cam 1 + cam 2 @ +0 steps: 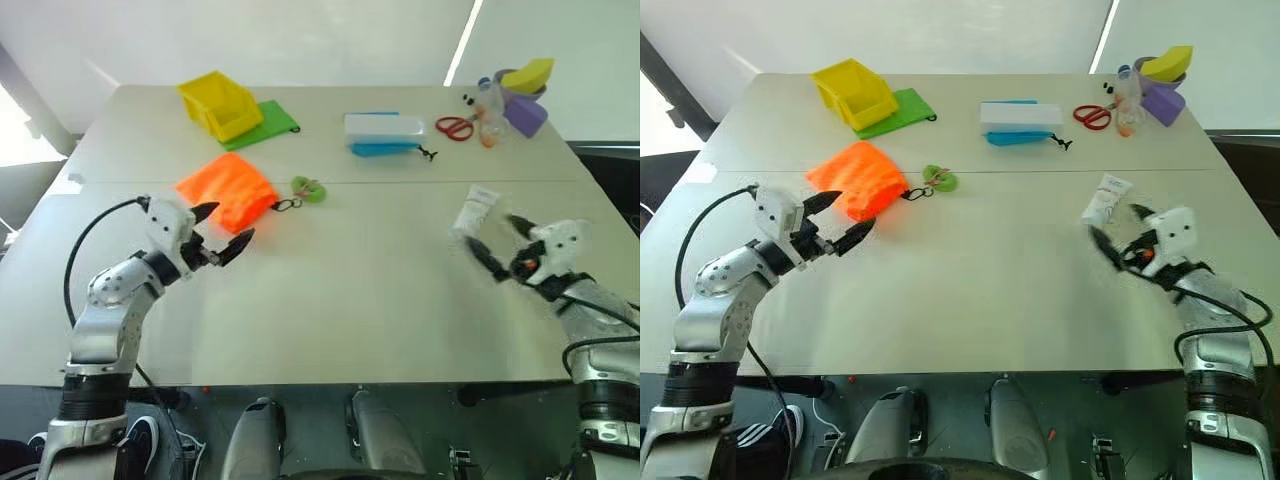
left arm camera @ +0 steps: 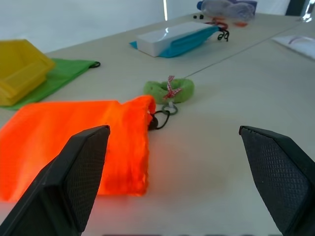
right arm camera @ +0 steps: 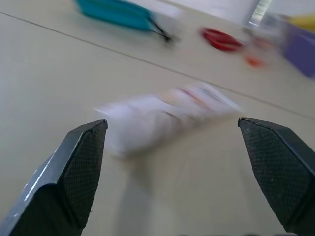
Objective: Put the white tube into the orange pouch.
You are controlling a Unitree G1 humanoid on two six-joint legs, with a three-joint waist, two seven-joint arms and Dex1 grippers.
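The orange pouch (image 1: 229, 189) lies flat on the table's left half, its black cord leading to a small green ornament (image 1: 308, 189). My left gripper (image 1: 222, 230) is open just in front of the pouch, nothing between its fingers; in the left wrist view the orange pouch (image 2: 74, 140) sits close ahead. The white tube (image 1: 475, 212) lies on the right half of the table. In front of it and to its right my right gripper (image 1: 497, 242) is open and pointing at it; the white tube (image 3: 167, 118) appears between the fingers' line, apart from them.
At the back stand a yellow bin (image 1: 220, 103) on a green cloth (image 1: 266, 124), a white-and-blue box (image 1: 384, 133), red scissors (image 1: 455, 127), and a bottle with purple and yellow containers (image 1: 520, 95). A seam crosses the table (image 1: 350, 300).
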